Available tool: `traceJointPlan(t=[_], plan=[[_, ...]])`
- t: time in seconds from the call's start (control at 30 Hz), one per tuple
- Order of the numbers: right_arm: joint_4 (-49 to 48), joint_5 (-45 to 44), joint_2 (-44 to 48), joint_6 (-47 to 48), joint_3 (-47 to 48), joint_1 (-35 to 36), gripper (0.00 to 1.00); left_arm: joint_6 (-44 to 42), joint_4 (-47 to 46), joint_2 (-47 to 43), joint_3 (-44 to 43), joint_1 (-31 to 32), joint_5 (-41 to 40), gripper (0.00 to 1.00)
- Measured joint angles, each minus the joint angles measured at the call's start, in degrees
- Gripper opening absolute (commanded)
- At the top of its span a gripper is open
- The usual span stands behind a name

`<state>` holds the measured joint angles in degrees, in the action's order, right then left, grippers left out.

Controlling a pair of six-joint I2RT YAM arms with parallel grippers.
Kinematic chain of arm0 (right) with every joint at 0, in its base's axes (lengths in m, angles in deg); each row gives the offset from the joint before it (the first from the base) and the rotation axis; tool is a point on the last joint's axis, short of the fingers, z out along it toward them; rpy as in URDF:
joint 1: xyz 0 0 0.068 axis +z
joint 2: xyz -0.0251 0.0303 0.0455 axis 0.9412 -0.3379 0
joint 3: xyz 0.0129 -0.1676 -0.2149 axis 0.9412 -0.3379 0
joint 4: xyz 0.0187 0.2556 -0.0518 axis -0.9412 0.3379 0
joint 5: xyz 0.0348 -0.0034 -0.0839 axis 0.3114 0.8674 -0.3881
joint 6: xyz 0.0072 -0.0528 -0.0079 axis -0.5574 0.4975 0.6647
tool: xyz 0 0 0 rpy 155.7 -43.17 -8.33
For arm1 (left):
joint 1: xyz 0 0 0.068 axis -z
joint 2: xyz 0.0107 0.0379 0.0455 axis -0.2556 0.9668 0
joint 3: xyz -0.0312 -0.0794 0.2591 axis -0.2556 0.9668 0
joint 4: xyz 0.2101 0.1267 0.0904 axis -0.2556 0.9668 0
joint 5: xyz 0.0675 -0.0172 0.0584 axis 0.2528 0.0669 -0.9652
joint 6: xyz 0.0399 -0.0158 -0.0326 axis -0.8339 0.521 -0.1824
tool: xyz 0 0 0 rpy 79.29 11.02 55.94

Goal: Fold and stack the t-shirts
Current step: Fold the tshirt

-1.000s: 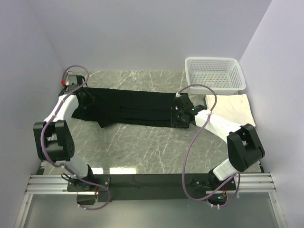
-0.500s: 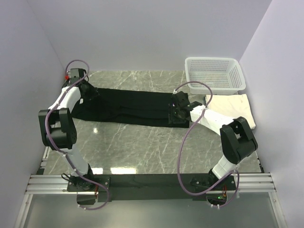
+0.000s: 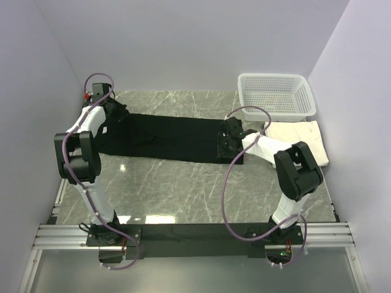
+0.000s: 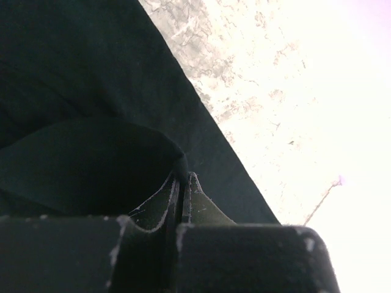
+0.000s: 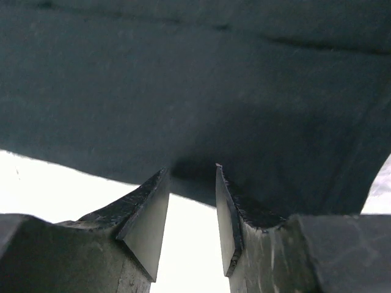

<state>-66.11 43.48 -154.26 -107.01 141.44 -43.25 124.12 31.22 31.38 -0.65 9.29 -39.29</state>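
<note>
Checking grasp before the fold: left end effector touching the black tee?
Touching. Left wrist view: left end effector pinches a fold of the black tee.

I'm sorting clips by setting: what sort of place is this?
Probably a robot lab booth, not a home: plain walls box in a marble-pattern table, with arms bolted to a metal rail.

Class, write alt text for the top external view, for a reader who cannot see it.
A black t-shirt lies stretched across a marble table, the left tool at its left end and the right tool at its right end. A cream t-shirt lies further right, beside a white basket.
</note>
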Motion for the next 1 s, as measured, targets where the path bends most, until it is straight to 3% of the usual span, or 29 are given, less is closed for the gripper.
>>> traceJointPlan(t=[0.37, 0.5, 0.77, 0.87, 0.93, 1.0], plan=[[-1.4, 3.1, -1.0, 0.0, 1.7, -1.3, 0.44, -0.7, 0.2, 0.2, 0.6, 0.0, -1.5, 0.03], [-1.4, 3.9, -1.0, 0.0, 1.7, -1.3, 0.44, -3.0, 0.9, 0.2, 1.0, 0.0, -2.5, 0.13], [-1.5, 4.4, 0.5, 0.1, 1.5, -1.3, 0.45, -5.5, 1.3, 0.1, 3.1, 0.0, -5.0, 0.11], [-1.7, 4.4, 1.8, 0.1, 0.8, -1.3, 0.45, -6.8, 2.0, 0.0, 4.5, 0.0, -8.8, 0.18], [-1.9, 4.4, 2.6, 0.1, 0.3, -1.3, 0.44, -7.6, 2.3, -0.5, 5.4, -0.1, -10.9, 0.31], [-1.9, 4.5, 3.2, 0.1, 0.0, -1.3, 0.45, -8.0, 2.5, -1.1, 6.5, -0.4, -12.7, 0.56]])
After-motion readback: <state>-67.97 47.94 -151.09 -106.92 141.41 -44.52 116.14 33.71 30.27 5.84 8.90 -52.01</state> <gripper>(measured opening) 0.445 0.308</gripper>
